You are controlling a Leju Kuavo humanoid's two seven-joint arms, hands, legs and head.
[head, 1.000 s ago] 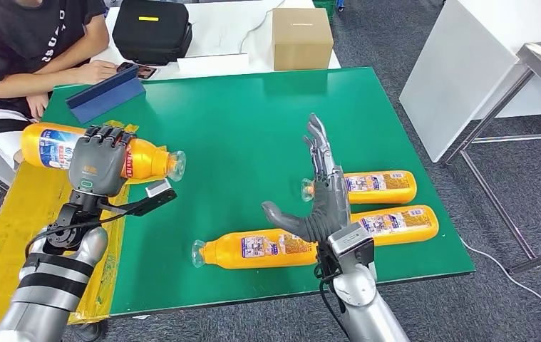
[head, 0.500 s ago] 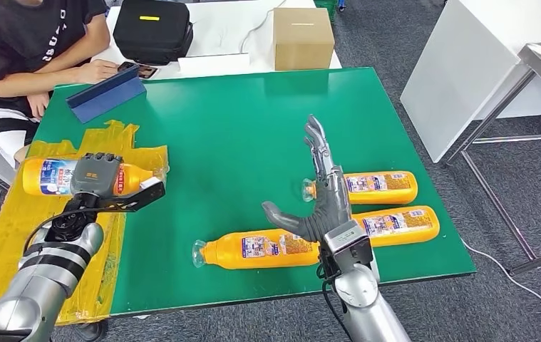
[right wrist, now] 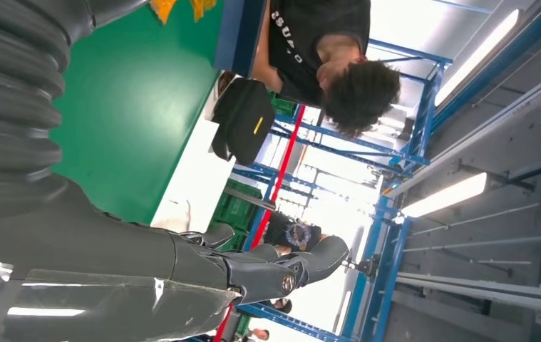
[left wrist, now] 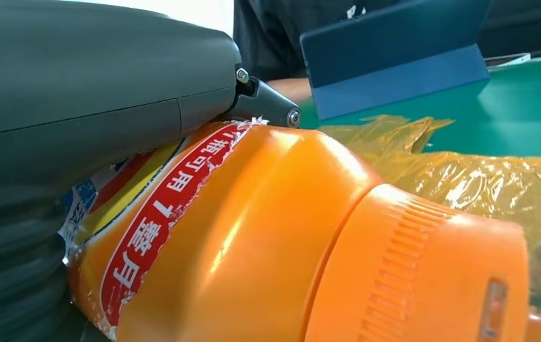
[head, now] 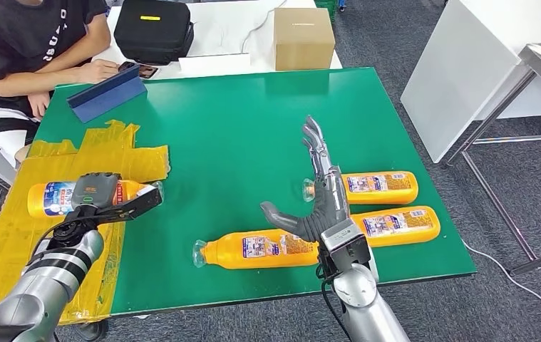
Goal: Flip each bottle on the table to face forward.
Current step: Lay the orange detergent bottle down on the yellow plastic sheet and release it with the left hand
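The left hand [head: 95,191] grips an orange bottle [head: 53,197] around its middle, holding it on its side over the yellow plastic sheet [head: 11,235] at the left edge of the green bench [head: 239,121] — label end to the left, clear cap to the right. In the left wrist view the bottle's orange shoulder [left wrist: 267,235] bulges close to the camera, the red strip of the label just under the hand's grey cover [left wrist: 82,92].

The right hand [head: 318,191] is released, holding nothing: fingers straight and pointing away from the robot, thumb stuck out to the left. It hangs over the right side of the bench, above three more orange bottles lying on their sides — one [head: 256,251] near the front edge with its cap to the left, one [head: 378,187] beyond the hand, one [head: 395,224] just in front of that.

At the far left corner a person [head: 18,43] leans on the bench beside a blue tablet stand [head: 103,92]. A black case [head: 152,30] and a cardboard box [head: 301,37] sit on the white table behind.
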